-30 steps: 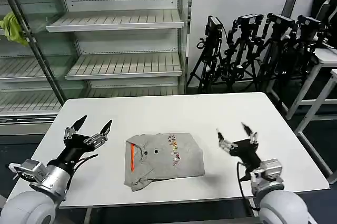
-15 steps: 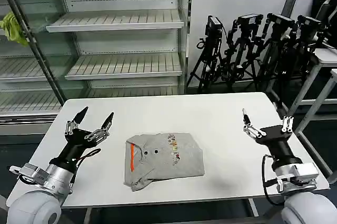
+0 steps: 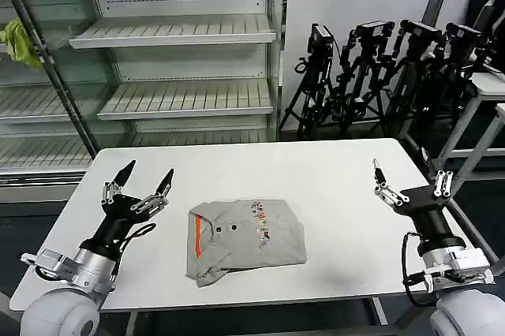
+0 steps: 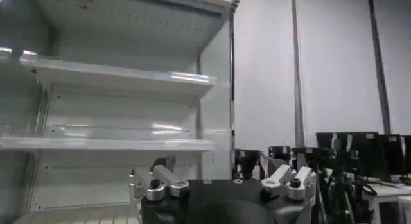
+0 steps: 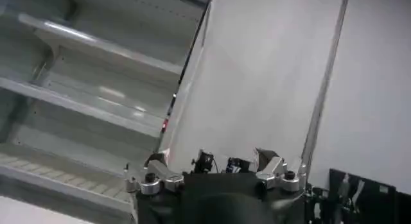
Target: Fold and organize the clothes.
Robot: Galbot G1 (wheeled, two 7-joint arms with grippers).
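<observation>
Both grippers are being held empty with fingers spread: the left gripper (image 3: pixel 138 184) is raised above the white table (image 3: pixel 331 174) just left of the folded grey shirt (image 3: pixel 246 239), the right gripper (image 3: pixel 410 184) well apart near the table's right edge. Compared with a second ago, the right gripper is being withdrawn outward from beside the shirt and the left lifted slightly. The shirt is lying unchanged mid-table, so the fold is being judged complete.
</observation>
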